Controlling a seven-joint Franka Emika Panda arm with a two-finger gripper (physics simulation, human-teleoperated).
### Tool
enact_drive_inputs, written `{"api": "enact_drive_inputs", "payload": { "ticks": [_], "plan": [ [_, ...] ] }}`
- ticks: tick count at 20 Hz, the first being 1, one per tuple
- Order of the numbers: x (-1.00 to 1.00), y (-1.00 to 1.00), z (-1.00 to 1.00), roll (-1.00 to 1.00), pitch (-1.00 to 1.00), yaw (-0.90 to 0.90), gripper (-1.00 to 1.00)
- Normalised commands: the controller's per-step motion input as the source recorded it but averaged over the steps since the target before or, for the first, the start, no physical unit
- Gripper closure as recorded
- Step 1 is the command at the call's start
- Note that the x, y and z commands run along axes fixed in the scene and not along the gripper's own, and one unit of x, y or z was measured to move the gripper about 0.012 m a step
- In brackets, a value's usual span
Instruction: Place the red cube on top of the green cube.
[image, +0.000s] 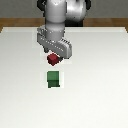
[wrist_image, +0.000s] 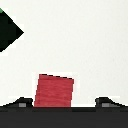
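exterior cam up high, angled down over the white table (image: 20, 90), arm behind it, wrist cam pointing straight down, way closer, both catch the red cube (image: 52, 60) and green cube (image: 53, 79)

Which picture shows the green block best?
The exterior view. There the whole green cube sits on the white table, with the red cube between the gripper's open fingers beyond it. The wrist view catches only one dark corner of it at the picture's edge.
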Motion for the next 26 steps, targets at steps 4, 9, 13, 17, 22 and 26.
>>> {"api": "enact_drive_inputs", "payload": {
  "ticks": [4,9,13,17,22,26],
  "plan": [
    [0.0,-0.25,-0.25,0.0,0.0,0.0,-1.0],
    [0.0,0.0,-0.4,0.0,0.0,0.0,-1.0],
    [0.0,0.0,0.0,0.0,0.0,0.0,1.0],
    [0.0,0.0,0.0,0.0,0.0,0.0,1.0],
    [0.0,0.0,0.2,0.0,0.0,0.0,1.0],
    [0.0,0.0,0.5,0.0,0.0,0.0,1.0]
  ]
}}
